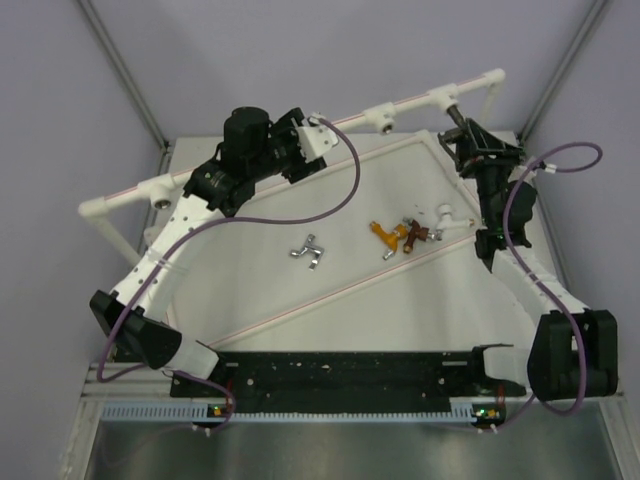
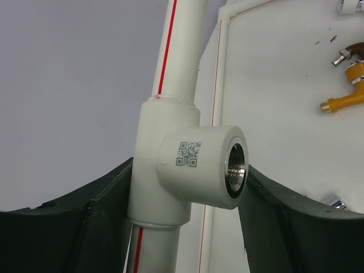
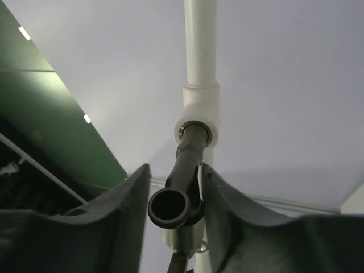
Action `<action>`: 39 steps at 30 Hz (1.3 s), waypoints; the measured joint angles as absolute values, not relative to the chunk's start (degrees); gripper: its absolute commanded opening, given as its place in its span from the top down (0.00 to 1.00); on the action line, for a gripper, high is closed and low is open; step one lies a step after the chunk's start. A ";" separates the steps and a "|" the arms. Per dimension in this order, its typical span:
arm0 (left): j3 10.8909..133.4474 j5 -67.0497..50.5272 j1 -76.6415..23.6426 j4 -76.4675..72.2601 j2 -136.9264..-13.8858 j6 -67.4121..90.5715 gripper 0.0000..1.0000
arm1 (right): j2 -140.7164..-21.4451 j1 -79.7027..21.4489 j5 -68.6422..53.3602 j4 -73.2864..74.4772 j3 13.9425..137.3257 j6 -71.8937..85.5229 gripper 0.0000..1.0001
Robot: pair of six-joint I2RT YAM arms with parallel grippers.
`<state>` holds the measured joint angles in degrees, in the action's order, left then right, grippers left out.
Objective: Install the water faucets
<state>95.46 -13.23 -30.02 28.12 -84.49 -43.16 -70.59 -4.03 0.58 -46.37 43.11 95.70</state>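
The white pipe (image 1: 270, 150) runs along the table's back and carries round sockets. My left gripper (image 1: 318, 135) is shut on one socket (image 2: 193, 165), a finger on each side, and the socket's threaded hole is empty. My right gripper (image 1: 462, 128) is letting go of the dark grey faucet (image 3: 185, 165), whose stem sits in the far right socket (image 3: 199, 108). The silver faucet (image 1: 308, 250), the orange-gold faucet (image 1: 388, 235), the reddish-brown faucet (image 1: 418, 233) and the white faucet (image 1: 445, 215) lie loose on the table. The orange-gold faucet also shows in the left wrist view (image 2: 347, 96).
Two more empty sockets sit on the pipe, one at the far left (image 1: 160, 198) and one between the grippers (image 1: 382, 118). A thin white tube (image 1: 330, 290) lies diagonally across the table. Purple cables (image 1: 340, 190) loop from both arms.
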 measured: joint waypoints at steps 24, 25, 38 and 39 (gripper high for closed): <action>95.46 -13.19 -29.98 28.12 -84.49 -42.83 0.30 | -40.60 -4.08 6.13 -27.81 38.39 29.93 0.02; 95.46 -13.19 -29.98 28.12 -84.49 -42.83 0.30 | -40.64 -4.08 5.15 -26.22 39.97 23.55 0.03; 95.46 -13.21 -29.98 28.12 -84.49 -42.81 0.30 | -46.48 -4.08 -9.34 -9.54 47.05 -52.10 0.05; 95.46 -13.21 -29.98 28.12 -84.49 -42.81 0.30 | -47.27 -4.08 -9.87 -9.82 47.05 -54.57 0.06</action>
